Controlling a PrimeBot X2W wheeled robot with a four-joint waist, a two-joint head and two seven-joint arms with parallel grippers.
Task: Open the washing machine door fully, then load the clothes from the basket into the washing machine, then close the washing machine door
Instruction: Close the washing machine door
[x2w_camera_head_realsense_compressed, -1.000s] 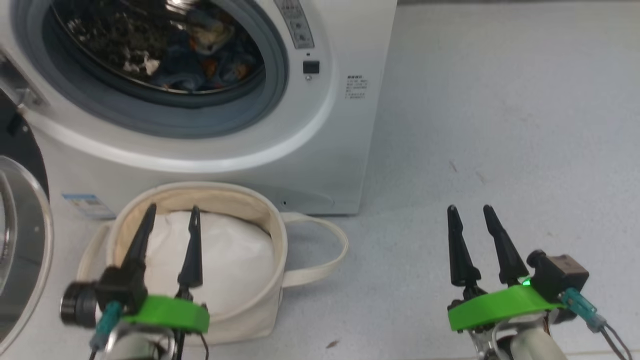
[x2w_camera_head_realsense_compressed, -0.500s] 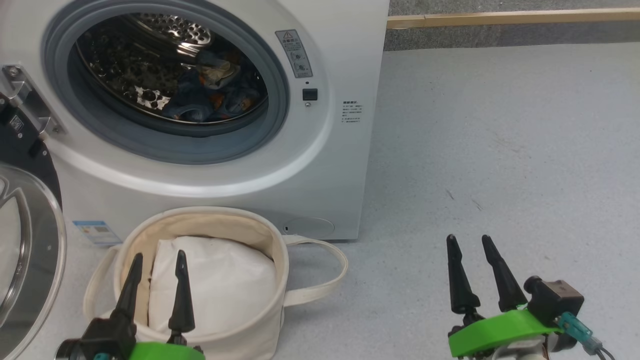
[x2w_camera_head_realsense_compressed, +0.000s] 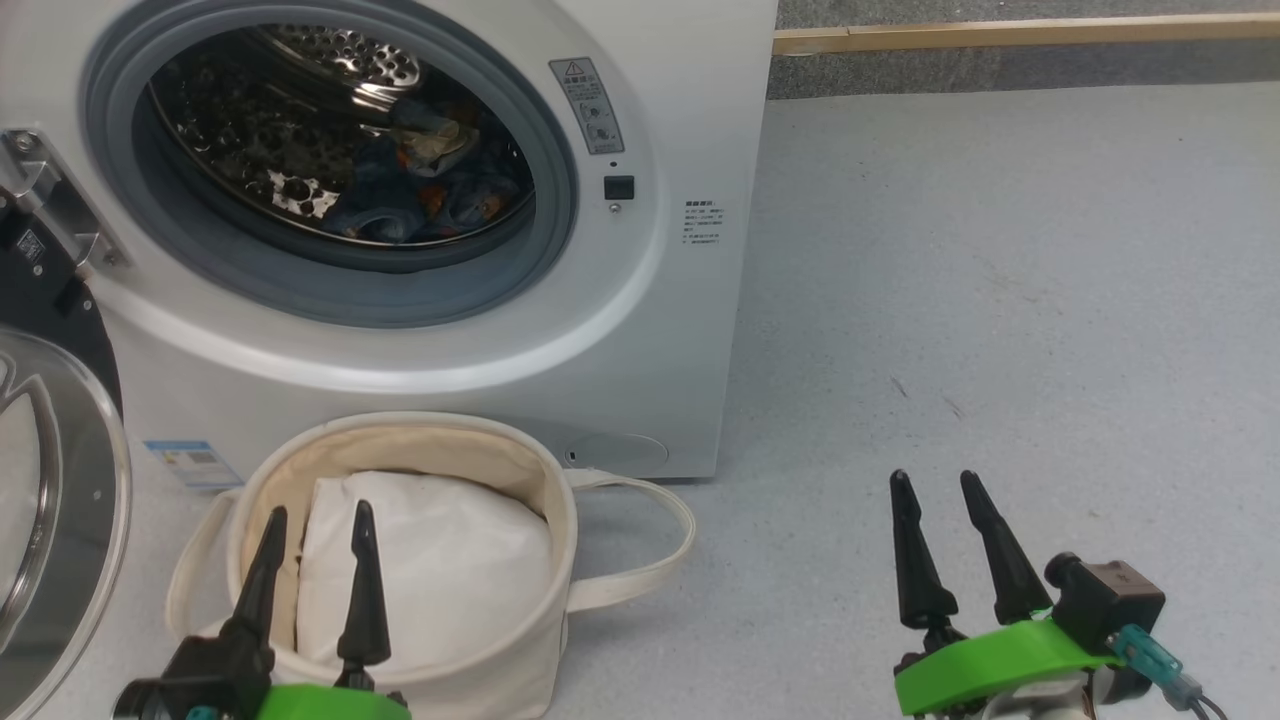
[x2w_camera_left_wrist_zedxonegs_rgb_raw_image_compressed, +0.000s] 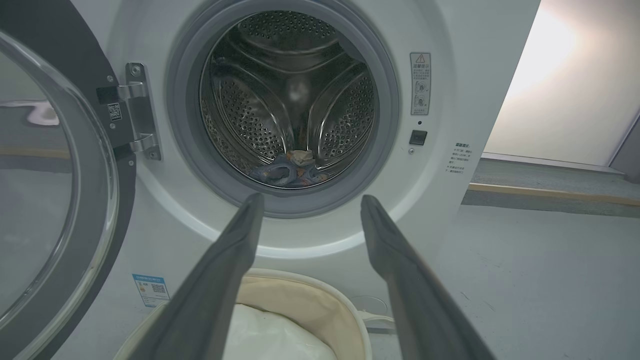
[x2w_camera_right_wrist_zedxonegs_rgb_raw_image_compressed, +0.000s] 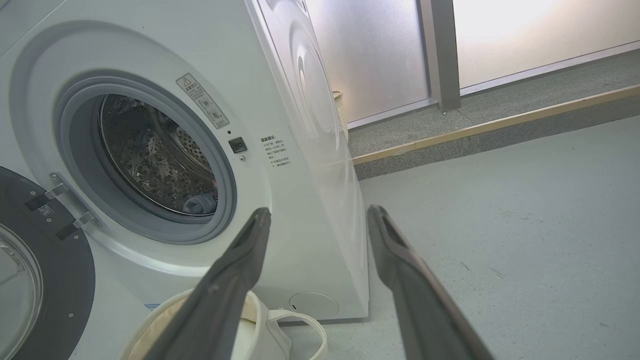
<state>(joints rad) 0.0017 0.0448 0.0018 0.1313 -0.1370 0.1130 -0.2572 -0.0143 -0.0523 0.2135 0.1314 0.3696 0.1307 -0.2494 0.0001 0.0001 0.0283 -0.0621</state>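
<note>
Bottom left, L gripper (x2w_camera_head_realsense_compressed: 318, 512): fingers spread, nothing in them; hovers over near side of basket (x2w_camera_head_realsense_compressed: 555, 610).
Bottom right, R gripper (x2w_camera_head_realsense_compressed: 935, 480): fingers spread too, empty, above bare floor (x2w_camera_head_realsense_compressed: 1000, 300), well apart from machine.
Basket contents: just white liner cloth (x2w_camera_head_realsense_compressed: 440, 550); no garment seen. Tub sits on floor just in front of washing machine (x2w_camera_head_realsense_compressed: 640, 330).
Left edge, door (x2w_camera_head_realsense_compressed: 50, 480): swung wide open, hung on metal hinge (x2w_camera_head_realsense_compressed: 55, 200).
Machine mouth: open, grey gasket (x2w_camera_head_realsense_compressed: 330, 290) ringing it.
Farthest, clothes (x2w_camera_head_realsense_compressed: 420, 190): blue w/ orange print, heaped low in drum (x2w_camera_head_realsense_compressed: 340, 60), behind gasket lip.
Step (my read): loading looks done; shutting door is what's left.
Door handling (judged): rigid, hinged, prob. some weight. Glossy rim + curved glass = slippery, so push, don't pinch.
Contact pt: black rim at edge far from hinge, for leverage; keep off glass centre. L arm is closer.
Risk: soft fabric creeping onto gasket, so check seal is clear.
</note>
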